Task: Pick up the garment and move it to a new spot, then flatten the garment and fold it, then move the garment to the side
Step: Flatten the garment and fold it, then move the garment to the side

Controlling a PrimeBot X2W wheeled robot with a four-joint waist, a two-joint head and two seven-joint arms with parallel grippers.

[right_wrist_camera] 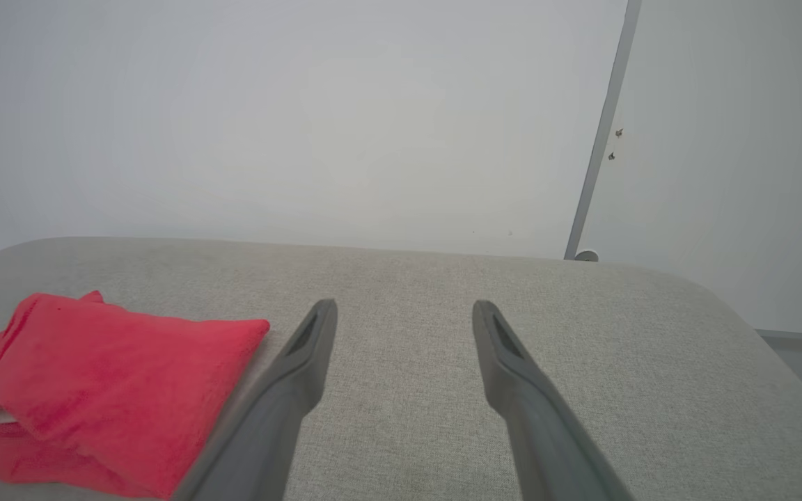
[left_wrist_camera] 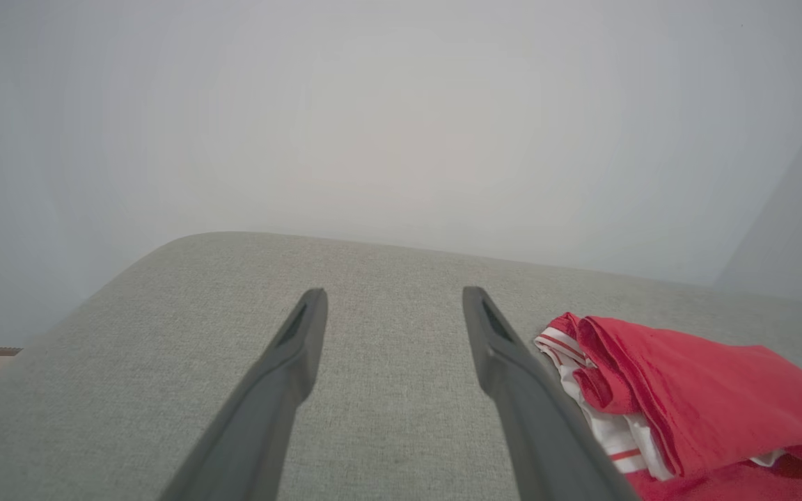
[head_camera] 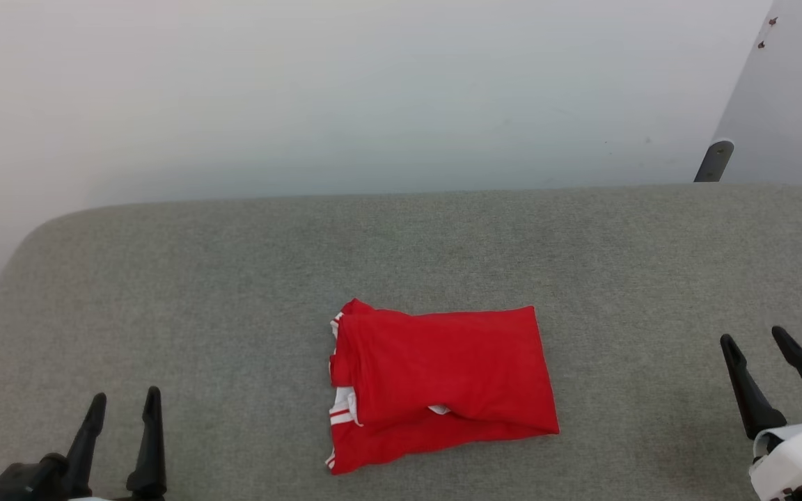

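The soft red-and-white jersey garment [head_camera: 443, 376] lies folded on our grey fabric-covered counter [head_camera: 234, 278], between our left gripper [head_camera: 127, 394] and right gripper [head_camera: 753, 335], well apart from both. Both jaws stand wide open, empty.

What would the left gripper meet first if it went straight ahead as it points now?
The left gripper's way looks free: bare surface, then maybe the wall. The garment lies to its right.

Worktop [head_camera: 401, 236]: grey woven fabric covering, rounded far corners. Rear wall [head_camera: 317, 90]: plain white, softly and evenly lit. Right side: pale angled panel [head_camera: 801, 97] bearing two small dark fixings [head_camera: 766, 33]. A grey post [head_camera: 714, 161] stands at its foot, behind the worktop.
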